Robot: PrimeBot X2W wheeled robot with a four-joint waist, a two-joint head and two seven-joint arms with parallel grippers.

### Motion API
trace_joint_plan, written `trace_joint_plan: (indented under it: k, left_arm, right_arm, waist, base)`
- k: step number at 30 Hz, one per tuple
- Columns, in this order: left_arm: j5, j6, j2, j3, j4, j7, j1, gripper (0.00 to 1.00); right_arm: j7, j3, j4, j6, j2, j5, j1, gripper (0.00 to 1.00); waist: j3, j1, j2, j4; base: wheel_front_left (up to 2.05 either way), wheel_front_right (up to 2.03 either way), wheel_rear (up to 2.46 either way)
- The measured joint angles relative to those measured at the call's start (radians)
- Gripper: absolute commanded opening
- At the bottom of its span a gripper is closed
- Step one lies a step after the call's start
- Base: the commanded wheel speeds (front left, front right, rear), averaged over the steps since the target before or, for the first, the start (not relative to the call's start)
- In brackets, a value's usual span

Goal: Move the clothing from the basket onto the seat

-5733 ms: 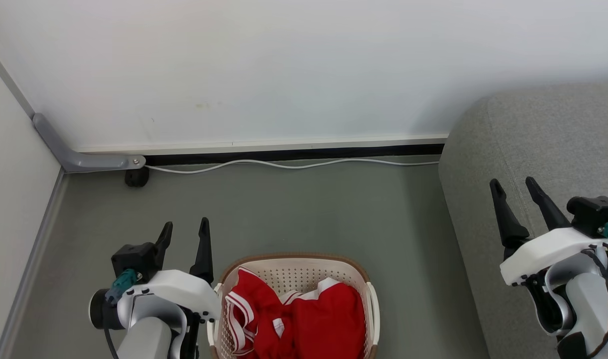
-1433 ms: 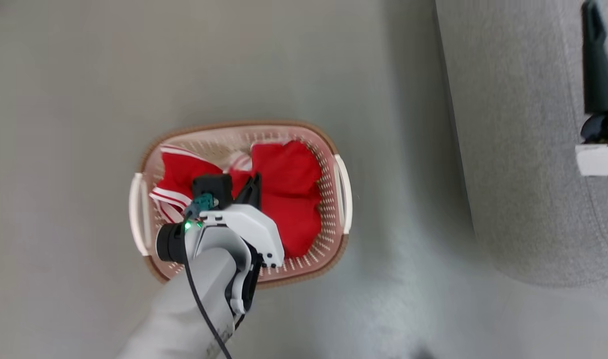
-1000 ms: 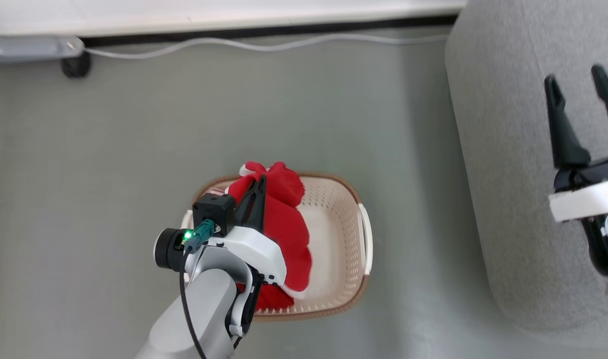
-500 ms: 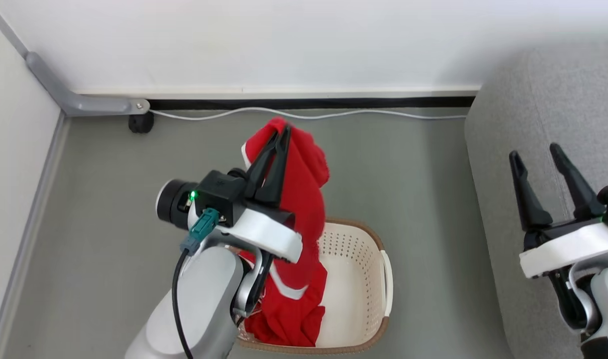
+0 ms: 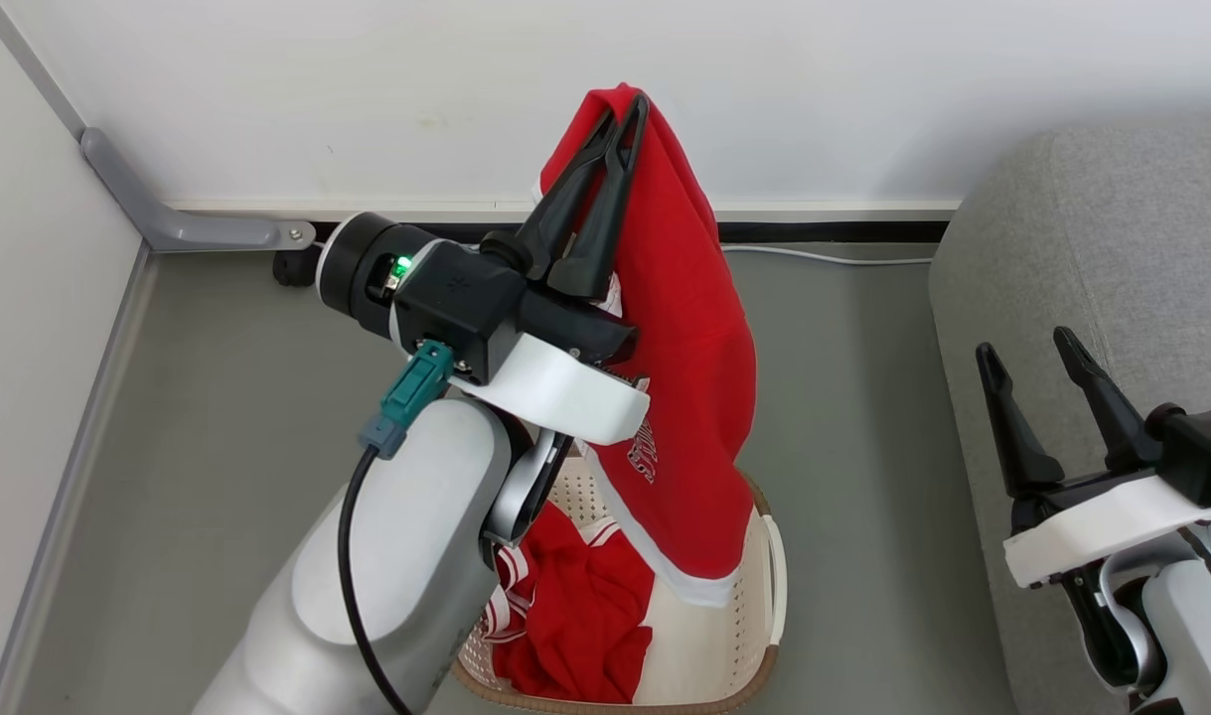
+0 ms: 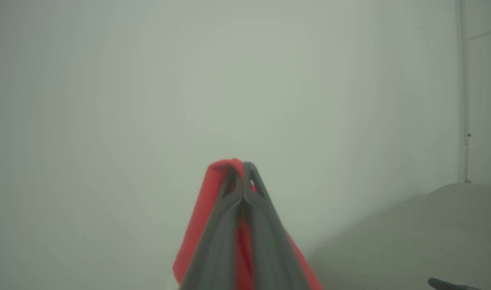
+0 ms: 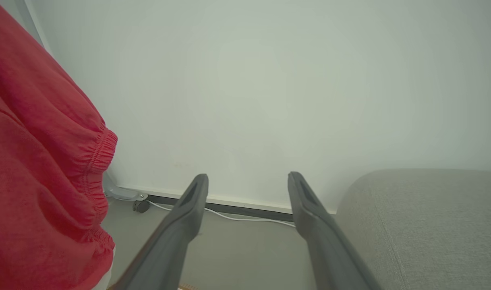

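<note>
The left hand (image 5: pixel 622 107) pinches the top of a red garment (image 5: pixel 689 328), which hangs lengthwise, hem down over the basket (image 5: pixel 772 566). Its white lettering (image 5: pixel 643 452) is partly hidden and unreadable. More red clothing (image 5: pixel 585 616) lies inside. The right hand (image 5: pixel 1023 343), fingers spread, is by the seat (image 5: pixel 1092 228).

I seem to be working in a bare test room staged as a home: a grey sofa (image 5: pixel 1062 228) at the right, a laundry basket (image 5: pixel 709 650) on grey floor (image 5: pixel 218 417). Far off, a blank white wall (image 5: pixel 367 99) with a loose cable (image 5: pixel 824 256) along its foot.
</note>
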Motion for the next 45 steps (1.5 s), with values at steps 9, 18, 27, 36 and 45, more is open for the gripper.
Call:
trace_joint_plan:
  k: [9, 18, 27, 36, 45]
  left_arm:
    - [-0.025, 0.012, 0.0, -0.054, -0.007, 0.0, -0.017, 0.0]
    - [-0.047, 0.032, 0.001, -0.101, -0.006, 0.0, -0.034, 0.0]
    - [-0.088, 0.051, 0.002, -0.187, -0.017, 0.0, -0.059, 0.0]
    - [-0.133, 0.081, 0.002, -0.264, -0.05, 0.0, -0.081, 0.0]
    - [-0.146, 0.091, 0.002, -0.262, -0.033, 0.0, -0.081, 0.0]
  right_arm:
    - [0.0, 0.136, -0.119, 0.0, 0.001, 0.053, -0.02, 1.0]
    - [0.0, 0.345, -0.281, 0.0, -0.038, 0.14, -0.107, 1.0]
    - [0.0, 0.492, -0.218, 0.0, -0.06, 0.141, -0.199, 1.0]
    - [0.0, 0.563, -0.033, 0.0, -0.012, 0.132, -0.253, 1.0]
    - [0.0, 0.53, -0.028, 0.0, -0.004, 0.133, -0.265, 0.0]
  waist:
    - [0.011, 0.0, 0.0, 0.001]
    - [0.02, 0.0, -0.0001, 0.015]
    - [0.031, -0.0001, 0.0, 0.04]
    - [0.043, -0.0001, -0.0001, 0.08]
    - [0.057, 0.0, 0.0, 0.083]
  base:
    - [0.0, 0.0, 0.0]
    - [0.0, 0.0, 0.0]
    - [0.0, 0.0, 0.0]
    - [0.0, 0.0, 0.0]
    - [0.0, 0.0, 0.0]
